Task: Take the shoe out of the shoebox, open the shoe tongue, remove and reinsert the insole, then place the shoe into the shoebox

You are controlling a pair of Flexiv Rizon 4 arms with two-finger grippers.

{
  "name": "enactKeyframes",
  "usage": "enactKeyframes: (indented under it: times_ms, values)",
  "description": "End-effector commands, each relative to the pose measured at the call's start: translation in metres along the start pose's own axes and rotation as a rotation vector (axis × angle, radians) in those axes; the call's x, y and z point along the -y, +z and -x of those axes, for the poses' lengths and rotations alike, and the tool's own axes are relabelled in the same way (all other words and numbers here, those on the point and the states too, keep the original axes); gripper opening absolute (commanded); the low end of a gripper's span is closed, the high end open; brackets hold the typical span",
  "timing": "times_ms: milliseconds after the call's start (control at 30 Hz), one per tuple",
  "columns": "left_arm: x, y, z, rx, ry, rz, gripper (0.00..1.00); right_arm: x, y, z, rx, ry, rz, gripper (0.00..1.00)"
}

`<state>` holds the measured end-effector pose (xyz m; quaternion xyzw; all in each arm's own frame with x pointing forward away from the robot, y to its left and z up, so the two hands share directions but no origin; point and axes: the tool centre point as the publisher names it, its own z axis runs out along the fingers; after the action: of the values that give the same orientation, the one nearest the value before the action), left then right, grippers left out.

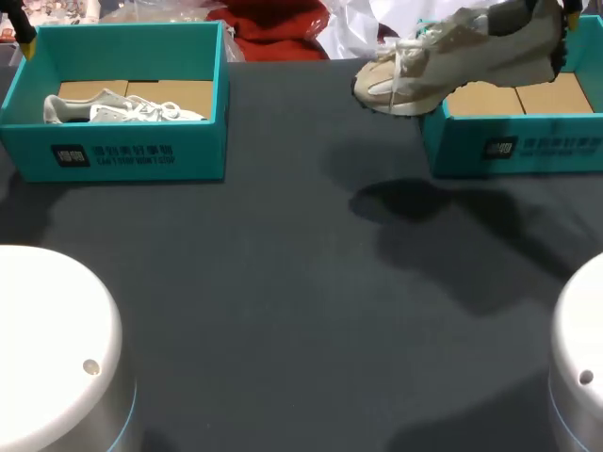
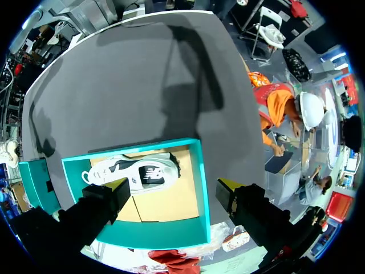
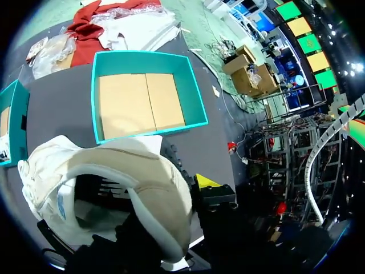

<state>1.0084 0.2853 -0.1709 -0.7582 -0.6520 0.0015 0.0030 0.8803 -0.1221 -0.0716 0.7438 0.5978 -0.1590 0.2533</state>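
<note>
My right gripper [image 1: 558, 24] holds a beige sneaker [image 1: 462, 56] in the air by its heel, over the near left corner of the right teal shoebox [image 1: 513, 146]. The sneaker's toe points left. In the right wrist view the sneaker's heel collar [image 3: 142, 182] sits between the fingers, with one yellow fingertip [image 3: 208, 181] outside it and the other hidden. That shoebox [image 3: 194, 91] shows only its cardboard floor. My left gripper [image 2: 171, 188] hangs open above the left teal shoebox [image 2: 202, 188], which holds a white sneaker [image 2: 137, 174] lying on its side [image 1: 122, 108].
The left shoebox [image 1: 132, 155] stands at the table's far left, the right one at the far right. Dark table surface [image 1: 283, 282] lies between and in front of them. The arms' white round bases [image 1: 47, 348] [image 1: 579, 363] fill the near corners.
</note>
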Motion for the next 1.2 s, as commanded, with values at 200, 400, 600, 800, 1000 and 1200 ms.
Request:
enactKeyframes:
  times_ms: [200, 400, 600, 800, 1000, 1200]
  values:
    - [0.000, 0.000, 0.000, -0.002, 0.002, 0.000, 1.00, -0.005, -0.002, -0.002, 0.011, 0.001, -0.008, 0.00]
    - [0.000, 0.000, 0.000, -0.002, 0.002, 0.000, 1.00, -0.005, -0.002, -0.002, 0.011, 0.001, -0.008, 0.00]
    - [0.000, 0.000, 0.000, -0.002, 0.002, 0.000, 1.00, 0.037, -0.005, -0.021, 0.047, -0.054, 0.016, 0.00]
    - [0.000, 0.000, 0.000, -0.002, 0.002, 0.000, 1.00, 0.097, -0.010, -0.047, 0.000, -0.047, 0.023, 0.00]
    - [0.000, 0.000, 0.000, -0.002, 0.002, 0.000, 1.00, 0.139, -0.006, -0.079, -0.059, -0.038, -0.004, 0.00]
    - [0.000, 0.000, 0.000, -0.002, 0.002, 0.000, 1.00, 0.164, -0.004, -0.103, -0.146, -0.055, -0.006, 0.00]
